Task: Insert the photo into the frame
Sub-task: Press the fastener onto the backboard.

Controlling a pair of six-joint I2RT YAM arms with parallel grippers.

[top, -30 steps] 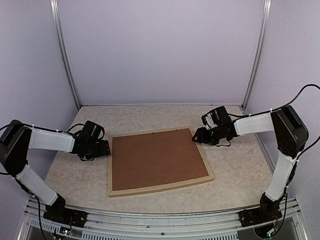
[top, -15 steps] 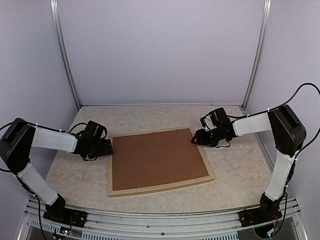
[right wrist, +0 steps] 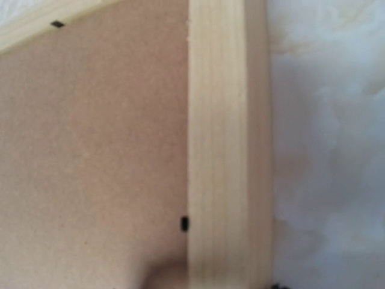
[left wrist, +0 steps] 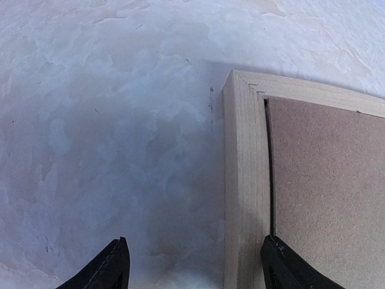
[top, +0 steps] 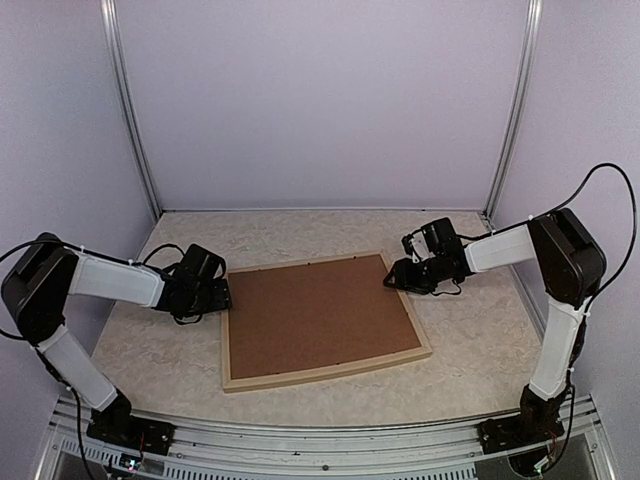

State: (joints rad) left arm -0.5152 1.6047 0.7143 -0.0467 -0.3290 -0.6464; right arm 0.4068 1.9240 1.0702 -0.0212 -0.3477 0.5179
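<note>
The frame (top: 325,371), thin pale wood, lies flat in the middle of the table with the brown backing board (top: 315,315) inside it. The photo is hidden. My left gripper (top: 217,298) is low at the frame's left rail (left wrist: 243,180) near the far-left corner. It is open, one fingertip (left wrist: 283,265) over the rail's inner edge by the board (left wrist: 331,192), the other over bare table. My right gripper (top: 394,279) sits over the far-right corner. Its wrist view is filled by the right rail (right wrist: 219,150) and board (right wrist: 96,150), with its fingers out of sight.
The marbled tabletop (top: 150,350) is bounded by pale walls with metal uprights at the back corners (top: 150,200). A metal rail (top: 320,435) runs along the near edge between the arm bases. A small black tab (right wrist: 184,223) sits at the board's edge.
My left gripper has moved right up to the frame's left rail. The frame has shifted slightly to the right. The right gripper has barely moved.
</note>
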